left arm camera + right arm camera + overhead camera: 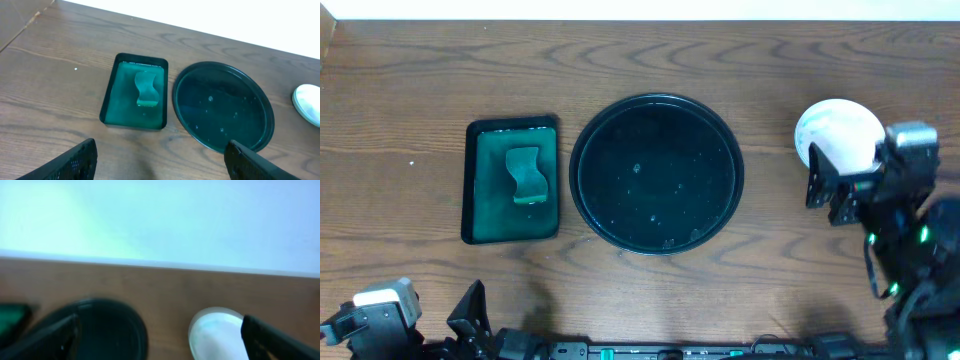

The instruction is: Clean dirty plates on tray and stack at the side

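The black tray (656, 175) is sitting at the middle of the table (770, 60), flecked with droplets, a green tray (480, 200) holding a green pad (525, 172) just beside it at 9 o'clock and the plates (835, 128) lying on the wood at its 3 o'clock, apart from it. The right gripper (160, 322) is hovering over the plates' 5 o'clock edge, jaws spread wide, while the left gripper (160, 147) is hanging at the table's 7 o'clock, pointing toward both trays, jaws a little less wide

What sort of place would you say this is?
Probably a robot test bench rather than a kitchen: a brown wood-grain table against a plain white wall, holding a round glossy black tray and a green rectangular tray.
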You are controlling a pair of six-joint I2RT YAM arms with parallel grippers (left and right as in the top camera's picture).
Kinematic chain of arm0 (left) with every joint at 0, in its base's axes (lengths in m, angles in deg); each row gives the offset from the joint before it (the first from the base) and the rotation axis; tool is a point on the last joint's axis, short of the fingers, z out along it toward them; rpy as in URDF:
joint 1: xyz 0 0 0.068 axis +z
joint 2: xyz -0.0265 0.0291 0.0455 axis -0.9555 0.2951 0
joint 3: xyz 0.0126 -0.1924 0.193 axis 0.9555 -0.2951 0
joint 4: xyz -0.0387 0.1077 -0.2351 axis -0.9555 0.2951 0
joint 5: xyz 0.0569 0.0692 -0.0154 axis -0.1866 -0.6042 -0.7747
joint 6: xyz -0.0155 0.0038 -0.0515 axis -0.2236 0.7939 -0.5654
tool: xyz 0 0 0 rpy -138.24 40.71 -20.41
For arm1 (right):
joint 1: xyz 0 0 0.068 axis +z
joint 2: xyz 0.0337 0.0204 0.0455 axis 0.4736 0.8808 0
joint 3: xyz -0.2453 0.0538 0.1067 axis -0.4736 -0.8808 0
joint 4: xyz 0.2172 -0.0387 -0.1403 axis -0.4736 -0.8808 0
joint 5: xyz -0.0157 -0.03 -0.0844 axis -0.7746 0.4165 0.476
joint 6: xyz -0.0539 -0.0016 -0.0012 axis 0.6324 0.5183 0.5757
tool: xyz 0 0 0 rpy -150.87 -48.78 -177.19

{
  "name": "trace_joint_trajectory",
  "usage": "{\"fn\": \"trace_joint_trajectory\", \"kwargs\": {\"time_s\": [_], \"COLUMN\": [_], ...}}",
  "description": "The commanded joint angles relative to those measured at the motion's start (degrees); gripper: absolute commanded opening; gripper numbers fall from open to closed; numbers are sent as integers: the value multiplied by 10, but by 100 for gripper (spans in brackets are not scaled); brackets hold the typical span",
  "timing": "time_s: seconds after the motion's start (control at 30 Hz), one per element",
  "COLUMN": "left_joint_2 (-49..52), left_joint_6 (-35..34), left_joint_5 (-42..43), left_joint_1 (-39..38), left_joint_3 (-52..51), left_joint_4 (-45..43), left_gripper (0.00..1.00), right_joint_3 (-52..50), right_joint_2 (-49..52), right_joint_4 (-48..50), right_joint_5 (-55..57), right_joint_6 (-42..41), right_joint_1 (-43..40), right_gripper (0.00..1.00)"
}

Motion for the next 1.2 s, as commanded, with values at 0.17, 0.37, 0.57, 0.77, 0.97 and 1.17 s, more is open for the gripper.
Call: {"fn": "trace_joint_trajectory", "kwargs": {"time_s": [0.17, 0.37, 0.57, 0.77, 0.97, 1.17], "left_joint_2": [5, 5, 5, 5, 5, 5], "left_joint_6": [-3, -3, -3, -3, -3, -3], "left_joint_5": [-5, -5, -5, -5, -5, -5], "left_joint_1": [-2, -2, -2, -2, -2, -2], "left_joint_3": [-1, -1, -1, -1, -1, -1], "left_joint_4": [2, 2, 2, 2, 2, 2], "left_gripper": [82, 82, 82, 82, 82, 82], "right_joint_3": [-299, -422, -492, -530, -552, -552], "right_joint_2": [-192, -281, -344, -378, -379, -379], "right_joint_4": [277, 370, 414, 426, 424, 373], "right_joint_5": [-5, -9, -10, -10, -9, -3], "right_joint_6": [-142, -171, -171, -171, -171, -171], "right_joint_1": [-3, -14, -15, -19, -21, -21], "right_gripper": [99, 99, 99, 99, 99, 99]}}
